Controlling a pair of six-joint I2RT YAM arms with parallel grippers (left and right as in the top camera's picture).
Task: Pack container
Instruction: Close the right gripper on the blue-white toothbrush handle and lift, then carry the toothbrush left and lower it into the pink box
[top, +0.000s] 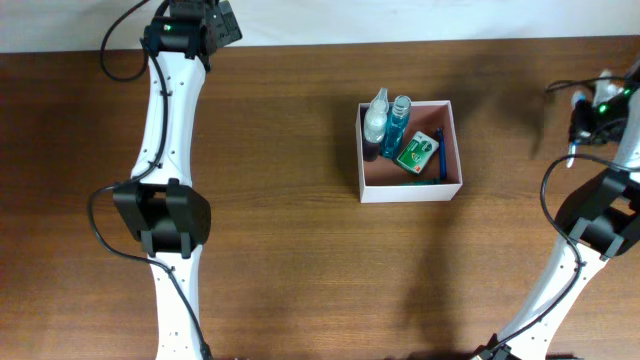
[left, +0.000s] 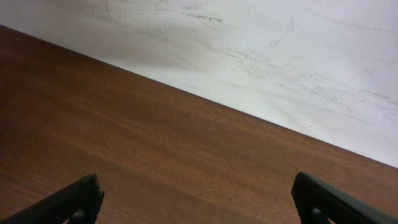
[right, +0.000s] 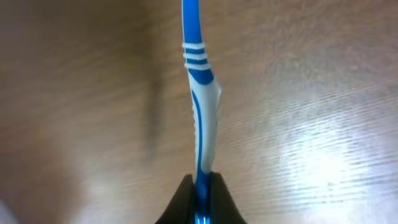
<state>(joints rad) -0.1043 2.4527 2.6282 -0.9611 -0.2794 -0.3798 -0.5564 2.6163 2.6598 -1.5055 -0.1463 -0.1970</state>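
Currently right gripper (right: 200, 186) pinches toothbrush (right: 202, 106) by its handle; it may pivot and snag container (top: 410, 192) wall. Left gripper (left: 199, 198) spread over bench (left: 186, 155).

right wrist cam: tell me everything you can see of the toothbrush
The toothbrush is a slim, slightly curved plastic handle, blue with a white grip panel and white rings higher up. The right gripper is shut on its lower end; the rest runs out of frame, head unseen. Nothing else touches the visible part, which hangs over the wooden table.
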